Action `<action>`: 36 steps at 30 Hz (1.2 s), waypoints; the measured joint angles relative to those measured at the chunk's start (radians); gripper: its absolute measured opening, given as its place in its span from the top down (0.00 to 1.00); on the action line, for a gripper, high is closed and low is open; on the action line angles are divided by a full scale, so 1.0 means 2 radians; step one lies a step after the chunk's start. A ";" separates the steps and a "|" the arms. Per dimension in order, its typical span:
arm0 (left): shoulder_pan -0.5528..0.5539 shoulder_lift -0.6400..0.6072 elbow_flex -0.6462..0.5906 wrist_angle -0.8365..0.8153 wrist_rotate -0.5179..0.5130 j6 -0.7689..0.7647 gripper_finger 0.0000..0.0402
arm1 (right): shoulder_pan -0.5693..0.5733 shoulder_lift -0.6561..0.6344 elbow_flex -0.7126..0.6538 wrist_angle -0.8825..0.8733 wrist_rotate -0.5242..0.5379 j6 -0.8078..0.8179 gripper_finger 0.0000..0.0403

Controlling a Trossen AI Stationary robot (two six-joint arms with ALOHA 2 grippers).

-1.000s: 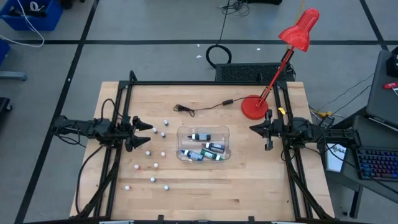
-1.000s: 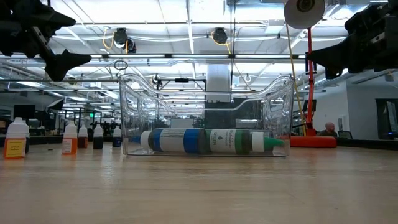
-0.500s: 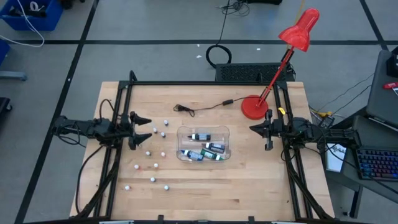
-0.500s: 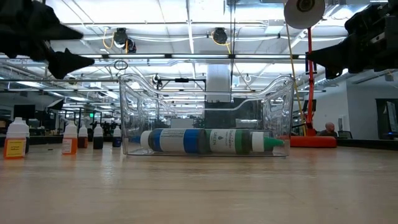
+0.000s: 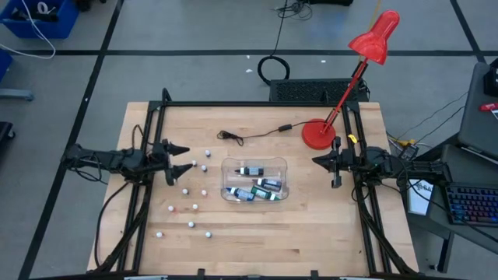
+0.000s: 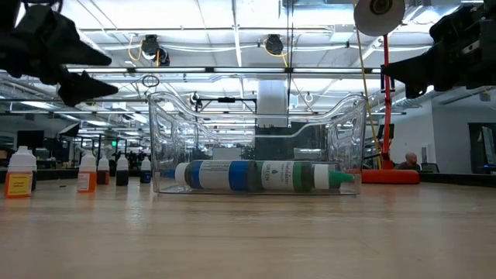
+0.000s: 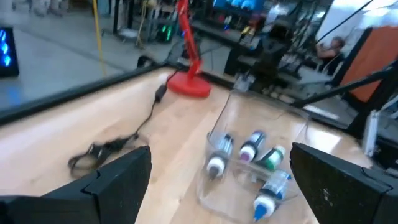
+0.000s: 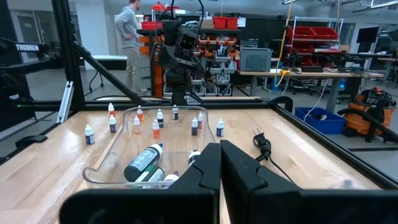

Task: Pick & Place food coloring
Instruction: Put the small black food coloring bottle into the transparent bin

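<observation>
The food coloring bottles [image 5: 204, 167] are tiny and white-capped. They stand upright on their bases, scattered over the table's left half; they also show in the low view [image 6: 101, 170] and the right wrist view [image 8: 155, 127]. My left gripper [image 5: 185, 159] hovers open above the table at their left edge, pointing toward the clear tub [image 5: 255, 180], and touches nothing. In its wrist view the left gripper [image 7: 221, 149] frames the tub [image 7: 249, 162], where several larger bottles lie. My right gripper [image 5: 315, 161] waits shut, raised to the right of the tub.
A red desk lamp [image 5: 317, 134] stands on the far right of the table, and its black cord and plug [image 5: 249, 136] lie beyond the tub. Black frame rails [image 5: 148, 194] run along the left and right sides. A person [image 8: 130, 37] stands beyond the table.
My left gripper has rolled about its wrist while hovering in nearly the same spot left of the small bottles; its fingers now lie differently in the high and low views. The bottles, tub and right arm have stayed still.
</observation>
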 joint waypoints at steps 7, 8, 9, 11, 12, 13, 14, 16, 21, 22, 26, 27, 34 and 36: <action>0.053 0.168 0.147 -0.184 -0.021 -0.154 0.06 | 0.000 0.000 0.000 0.000 0.000 0.000 1.00; 0.063 0.199 0.173 -0.207 -0.021 -0.161 0.06 | 0.000 0.000 0.000 0.000 0.000 0.000 1.00; 0.074 0.233 0.200 -0.227 -0.020 -0.163 0.06 | 0.000 0.000 0.000 0.000 0.000 0.000 1.00; 0.096 0.299 0.253 -0.265 -0.006 -0.153 0.06 | 0.000 0.000 0.000 0.000 0.000 0.000 1.00; 0.107 0.332 0.280 -0.282 0.008 -0.145 0.06 | 0.000 0.000 0.000 0.000 0.000 0.000 1.00; 0.119 0.363 0.308 -0.298 0.022 -0.136 0.06 | 0.000 0.000 0.000 0.000 0.000 0.000 1.00; 0.131 0.393 0.333 -0.313 0.035 -0.129 0.06 | 0.000 0.000 0.000 0.000 0.000 0.000 1.00; 0.155 0.450 0.379 -0.350 0.052 -0.125 0.06 | 0.000 0.000 0.000 0.000 0.000 0.000 1.00; 0.213 0.577 0.439 -0.421 0.077 -0.110 0.06 | 0.000 0.000 0.000 0.000 0.000 0.000 1.00; 0.223 0.598 0.442 -0.420 0.085 -0.102 0.06 | 0.000 0.000 0.000 0.000 0.000 0.000 1.00; 0.256 0.664 0.443 -0.395 0.122 -0.064 0.06 | 0.000 0.000 0.000 0.000 0.000 0.000 1.00; 0.260 0.677 0.443 -0.387 0.130 -0.055 0.06 | 0.000 0.000 0.000 0.000 0.000 0.000 1.00; 0.269 0.734 0.443 -0.341 0.171 -0.018 0.06 | 0.000 0.000 0.000 0.000 0.000 0.000 1.00; 0.269 0.746 0.443 -0.341 0.172 -0.018 0.06 | 0.000 0.000 0.000 0.000 0.000 0.000 1.00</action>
